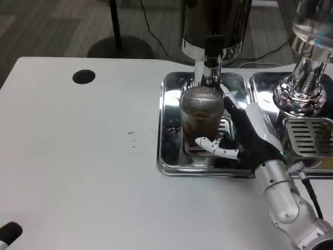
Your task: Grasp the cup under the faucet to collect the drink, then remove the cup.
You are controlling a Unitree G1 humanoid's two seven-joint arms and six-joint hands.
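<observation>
A ribbed glass cup (201, 112) stands on the shiny drip tray (169, 130) directly under the dispenser's faucet (212, 65). Brown drink fills its lower half. My right hand (243, 136) reaches in from the right and wraps the cup. White fingers (217, 146) curl across its front base and the thumb lies against its far right side. No stream is visible from the faucet. A small black and white tip of my left hand (9, 233) pokes in at the bottom left corner, far from the cup.
A second chrome dispenser (304, 83) with its own grated tray (307, 136) stands to the right, close to my right forearm. A black round hole (84, 77) sits in the white table at the far left. Cables trail behind the machine.
</observation>
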